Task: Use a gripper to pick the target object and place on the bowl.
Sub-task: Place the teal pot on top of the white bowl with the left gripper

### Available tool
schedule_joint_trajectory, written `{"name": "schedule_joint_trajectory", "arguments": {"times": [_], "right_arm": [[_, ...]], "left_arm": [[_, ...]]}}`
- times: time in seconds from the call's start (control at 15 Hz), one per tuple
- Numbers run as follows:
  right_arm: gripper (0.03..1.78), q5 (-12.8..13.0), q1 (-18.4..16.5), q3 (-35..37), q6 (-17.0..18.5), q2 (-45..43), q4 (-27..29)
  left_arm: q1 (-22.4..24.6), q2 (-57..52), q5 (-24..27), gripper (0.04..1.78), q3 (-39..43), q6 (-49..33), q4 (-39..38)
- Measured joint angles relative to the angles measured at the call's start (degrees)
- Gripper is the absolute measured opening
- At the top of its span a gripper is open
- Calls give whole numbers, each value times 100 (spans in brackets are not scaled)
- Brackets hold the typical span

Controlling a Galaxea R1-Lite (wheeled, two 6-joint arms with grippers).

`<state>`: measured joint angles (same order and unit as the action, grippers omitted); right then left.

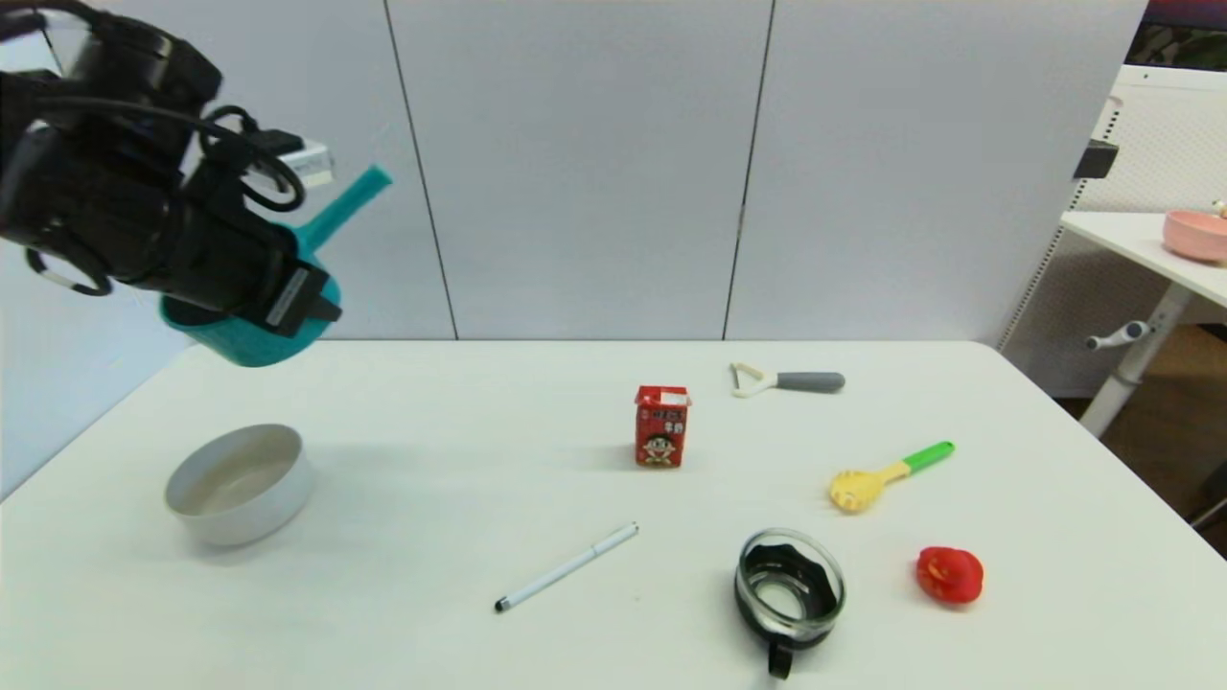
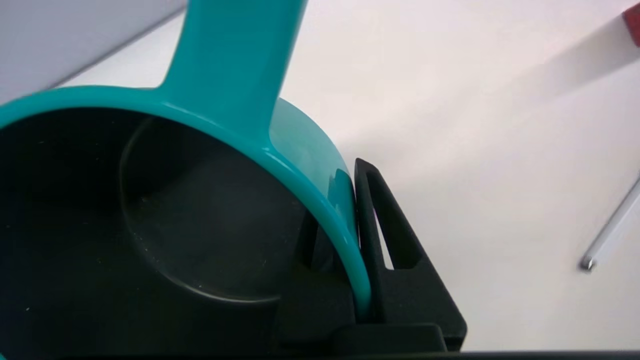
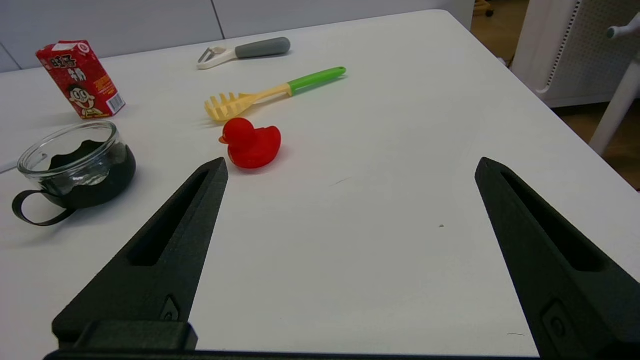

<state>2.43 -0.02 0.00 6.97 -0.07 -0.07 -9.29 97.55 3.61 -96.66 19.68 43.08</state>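
My left gripper [image 1: 288, 307] is shut on the rim of the teal saucepan [image 1: 251, 343] and holds it high in the air at the far left, above and behind the off-white bowl [image 1: 240, 484]. The pan's handle [image 1: 347, 203] points up and to the right. In the left wrist view the pan [image 2: 220, 85] fills the left half of the frame, dark inside, with its wall pinched between one finger inside and one finger [image 2: 385, 235] outside. The bowl stands empty on the table's left side. My right gripper [image 3: 350, 170] is open and empty over the table's right part, out of the head view.
On the white table [image 1: 479, 422] are a red carton [image 1: 661, 426], a pen [image 1: 566, 567], a glass pot with black handle [image 1: 789, 594], a red duck [image 1: 949, 574], a yellow-green pasta fork [image 1: 887, 477] and a grey-handled peeler [image 1: 788, 380]. A pink bowl [image 1: 1195, 235] sits on a side table.
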Motion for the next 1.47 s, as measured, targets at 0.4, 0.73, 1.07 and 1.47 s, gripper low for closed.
{"name": "schedule_joint_trajectory", "arguments": {"times": [0.4,0.73,1.07,1.47], "right_arm": [[171,2,2,0,2,0,-2],[171,2,2,0,2,0,-2],[171,2,2,0,2,0,0],[171,2,2,0,0,0,0]], "left_arm": [[469,-1280,-271,14,1469,-168,-339],[571,-1676,-243,14,4024,-689,-2872],[824,-1329,-28,14,5276,-828,-5887],[869,-931,-4,14,5554,-1003,-6420]]}}
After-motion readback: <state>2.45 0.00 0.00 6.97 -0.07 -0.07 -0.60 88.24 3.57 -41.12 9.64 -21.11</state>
